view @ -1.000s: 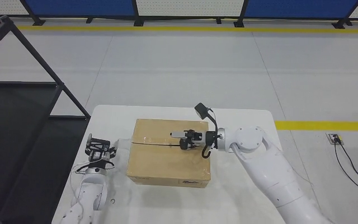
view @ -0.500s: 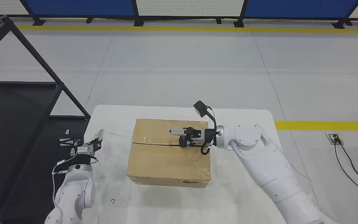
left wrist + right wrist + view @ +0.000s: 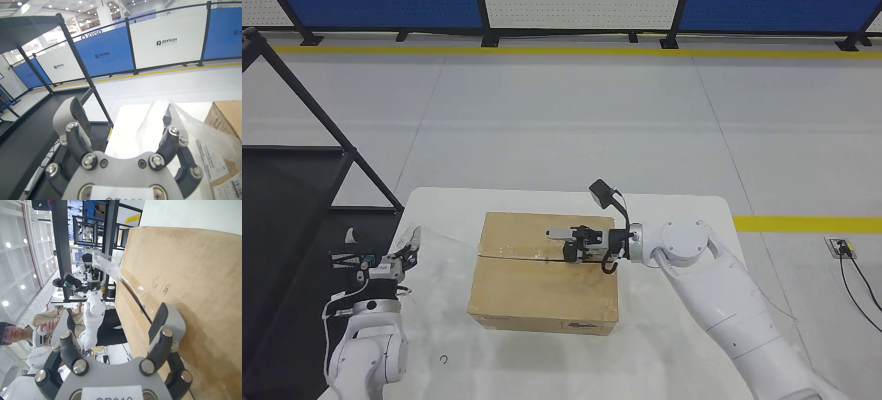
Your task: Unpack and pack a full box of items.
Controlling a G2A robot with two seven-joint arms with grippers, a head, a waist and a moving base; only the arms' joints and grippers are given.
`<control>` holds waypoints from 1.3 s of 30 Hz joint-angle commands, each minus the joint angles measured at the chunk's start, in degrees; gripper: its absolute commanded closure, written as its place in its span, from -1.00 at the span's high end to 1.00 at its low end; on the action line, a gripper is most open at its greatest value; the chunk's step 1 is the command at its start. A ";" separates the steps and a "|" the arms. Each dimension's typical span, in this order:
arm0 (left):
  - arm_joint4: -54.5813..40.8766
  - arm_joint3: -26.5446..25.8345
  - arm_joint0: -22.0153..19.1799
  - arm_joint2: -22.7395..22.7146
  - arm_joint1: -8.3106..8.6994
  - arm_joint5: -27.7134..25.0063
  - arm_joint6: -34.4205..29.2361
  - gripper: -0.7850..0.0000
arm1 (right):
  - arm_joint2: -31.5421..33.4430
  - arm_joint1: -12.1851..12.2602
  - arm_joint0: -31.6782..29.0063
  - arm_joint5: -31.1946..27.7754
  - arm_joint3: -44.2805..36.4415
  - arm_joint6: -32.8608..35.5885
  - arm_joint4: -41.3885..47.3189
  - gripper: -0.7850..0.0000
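Clear tape (image 3: 189, 125) clings to one finger of the left pincer (image 3: 122, 109). The jaws are wide and not clamped on it. The film stretches from that finger back to the near end of the box (image 3: 223, 117). In the top view the left pincer (image 3: 382, 262) sits off the box's end, near the bench (image 3: 672, 340) edge, well apart from the cardboard.

The right pincer (image 3: 115, 315) also has wide jaws and holds nothing. One finger rests on the box top just beside the centre seam (image 3: 136, 298); the other is up in the air above the box. From above, the right pincer (image 3: 564, 245) is over the middle of the box (image 3: 542, 285), at the seam line.

The box sits mid-bench with both top flaps down and the seam open as a narrow slit.

Progress looks early. The sealing tape seems mostly peeled, but one end may still be stuck to the box; I can't tell. The flaps are not yet lifted and no items are out on the bench beside the box. Left to do: shed the tape, open the flaps, unpack everything, then repack.
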 commanded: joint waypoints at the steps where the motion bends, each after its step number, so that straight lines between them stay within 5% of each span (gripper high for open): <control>1: 0.00 -1.16 0.18 -0.24 -0.11 0.38 0.28 1.00 | 0.02 -0.02 0.04 -0.13 0.16 0.10 0.03 1.00; 39: 12.32 -12.05 -2.00 8.97 -2.54 -1.56 -0.54 1.00 | 2.22 0.53 -1.71 -0.74 -1.19 -0.31 0.33 1.00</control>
